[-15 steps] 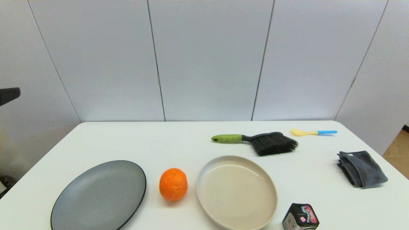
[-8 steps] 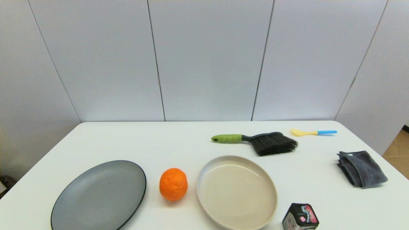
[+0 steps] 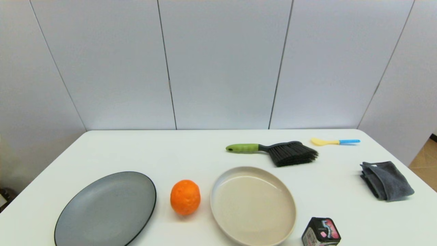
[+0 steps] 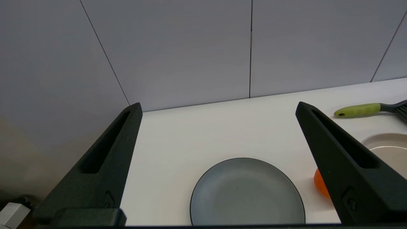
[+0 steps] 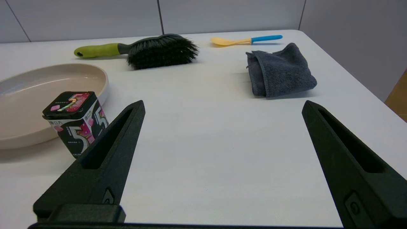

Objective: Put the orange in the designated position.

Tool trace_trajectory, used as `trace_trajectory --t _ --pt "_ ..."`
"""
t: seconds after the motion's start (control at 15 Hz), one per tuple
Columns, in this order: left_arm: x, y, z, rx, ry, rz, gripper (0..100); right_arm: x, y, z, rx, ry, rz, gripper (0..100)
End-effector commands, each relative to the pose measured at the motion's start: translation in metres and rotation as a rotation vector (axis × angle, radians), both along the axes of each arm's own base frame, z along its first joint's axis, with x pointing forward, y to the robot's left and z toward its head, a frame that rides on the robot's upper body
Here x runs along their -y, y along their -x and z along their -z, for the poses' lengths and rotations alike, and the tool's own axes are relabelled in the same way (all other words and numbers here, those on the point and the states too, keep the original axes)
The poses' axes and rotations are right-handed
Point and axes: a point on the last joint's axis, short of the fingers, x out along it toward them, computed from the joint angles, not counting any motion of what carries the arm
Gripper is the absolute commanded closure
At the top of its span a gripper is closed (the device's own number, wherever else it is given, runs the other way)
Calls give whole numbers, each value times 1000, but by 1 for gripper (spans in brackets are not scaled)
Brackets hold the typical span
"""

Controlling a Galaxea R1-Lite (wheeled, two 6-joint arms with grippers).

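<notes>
1. The orange sits on the white table, near the front edge. It is in the gap between the dark grey plate on its left and the beige dish on its right. It is close to both, but I cannot tell if it touches either one.
2. No gripper is on the orange or around it.
3. The left gripper is out of the head view. Its own camera shows it with the fingers spread wide and nothing between them, back at the near left side of the table. From there the dark grey plate shows between the fingers, and one finger partly hides the orange.
4. The right gripper is also out of the head view. Its fingers are wide apart and hold nothing, above the near right part of the table.
5. A small black box with pink print stands just beside the near right rim of the beige dish.
6. A brush with a green handle lies beyond the beige dish.
7. A yellow spoon with a blue handle lies to the right of the brush, near the far edge.
8. A folded dark grey cloth lies at the right side of the table, well apart from the dish.
</notes>
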Motion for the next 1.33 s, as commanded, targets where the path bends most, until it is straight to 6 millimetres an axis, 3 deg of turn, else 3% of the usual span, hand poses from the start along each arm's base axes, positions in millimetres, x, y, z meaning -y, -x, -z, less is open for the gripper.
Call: trace_trajectory --t 0.07,0.27,0.53,1.33 --pt "0 4 0 45 9 -2 0 0 0 0 1 0 -1 0" --pt "0 -1 6 140 5 -3 0 0 0 0 1 0 0 0" --pt "-1 8 29 126 9 -18 0 0 0 0 -1 0 0 0" --pt "1 62 112 161 34 65 0 0 0 0 -1 0 0 0"
